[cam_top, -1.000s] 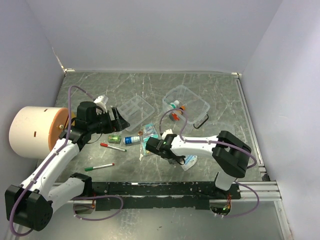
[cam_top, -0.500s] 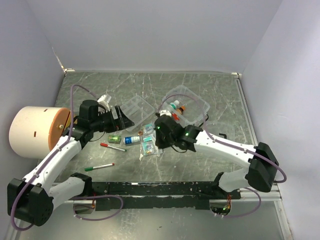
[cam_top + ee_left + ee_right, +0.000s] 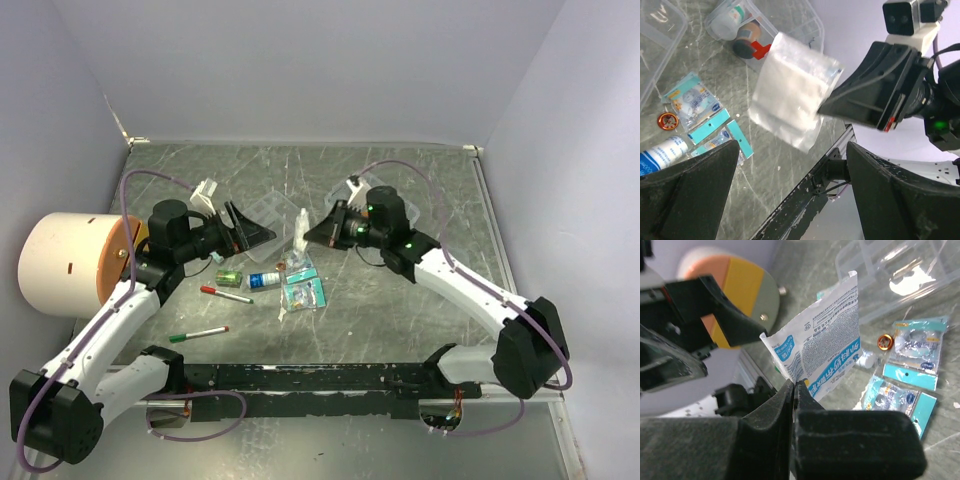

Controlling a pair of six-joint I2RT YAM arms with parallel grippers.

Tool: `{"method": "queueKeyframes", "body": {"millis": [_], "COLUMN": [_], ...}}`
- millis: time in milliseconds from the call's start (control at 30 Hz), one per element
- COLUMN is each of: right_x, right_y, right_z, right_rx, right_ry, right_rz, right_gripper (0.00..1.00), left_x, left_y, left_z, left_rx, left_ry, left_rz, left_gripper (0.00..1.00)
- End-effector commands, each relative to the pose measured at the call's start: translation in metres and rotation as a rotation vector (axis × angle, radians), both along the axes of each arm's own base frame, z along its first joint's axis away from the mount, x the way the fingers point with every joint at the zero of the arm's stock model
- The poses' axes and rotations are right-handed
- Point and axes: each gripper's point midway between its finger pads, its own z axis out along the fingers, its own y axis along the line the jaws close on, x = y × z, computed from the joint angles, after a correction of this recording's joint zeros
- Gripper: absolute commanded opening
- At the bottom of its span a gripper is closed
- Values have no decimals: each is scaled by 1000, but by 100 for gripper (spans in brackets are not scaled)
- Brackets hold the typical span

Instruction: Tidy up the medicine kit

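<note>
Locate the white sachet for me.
In the top view the white sachet is held up mid-table, pinched by the right gripper. It faces the open left gripper, near the teal blister packs.

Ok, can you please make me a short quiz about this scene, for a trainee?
1. True or false: the left fingers are shut.
2. What do the right fingers hold? A a pen, B a white packet, C a bottle.
3. Which lies nearer to the robot's edge of the table, the red pen or the green pen?
Key: 1 false; 2 B; 3 the green pen.
</note>
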Motion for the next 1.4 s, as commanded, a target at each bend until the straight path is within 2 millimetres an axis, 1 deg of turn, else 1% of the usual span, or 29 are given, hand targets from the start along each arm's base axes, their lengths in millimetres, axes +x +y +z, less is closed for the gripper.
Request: {"method": "queueKeyframes", "body": {"millis": [0,33,67,133,200,233,267,333,400,500,667,800,933,1067,1133,1233,1367], "right_x": [14,16,26,37,46,53,55,65,73,83,95,100,106,115,121,129,137], "right_y": [-21,-28,-42,-65,-87,-102,-109,-131,-148,-164,-176,-186,-194,-208,-206,-198,-196], "right_z": [43,45,46,47,49,50,53,57,56,45,17,2,-14,-36,-41,-49,-62], "right_rx": [191,210,224,246,266,279,291,323,340,350,293,248,197,139,143,160,168], "right_ry": [20,37,54,85,109,114,116,113,126,172,241,256,298,379,402,451,525], "right_rz": [-42,-58,-101,-169,-237,-283,-301,-359,-407,-468,-556,-621,-673,-747,-732,-688,-695], "right_gripper": [0,0,0,0,0,0,0,0,0,0,0,0,0,0,0,0,0], "left_x": [-2,-2,-1,-1,0,1,0,1,1,0,0,2,4,4,4,5,7], "left_y": [-8,-8,-8,-7,-6,-5,-4,-2,-1,1,9,19,20,20,22,23,22], "left_z": [23,24,25,26,24,23,21,17,14,7,0,-7,-10,-14,-16,-18,-18], "left_rx": [-46,-44,-40,-28,-8,3,14,37,53,76,138,211,224,217,226,236,234], "left_ry": [-64,-68,-73,-83,-86,-88,-85,-86,-92,-85,-87,-85,-87,-78,-72,-67,-64], "left_rz": [-37,-39,-39,-39,-36,-35,-33,-29,-28,-29,-6,30,34,41,48,52,53], "left_gripper": [99,99,99,99,99,99,99,99,99,99,100,100,99,99,99,99,99]}}
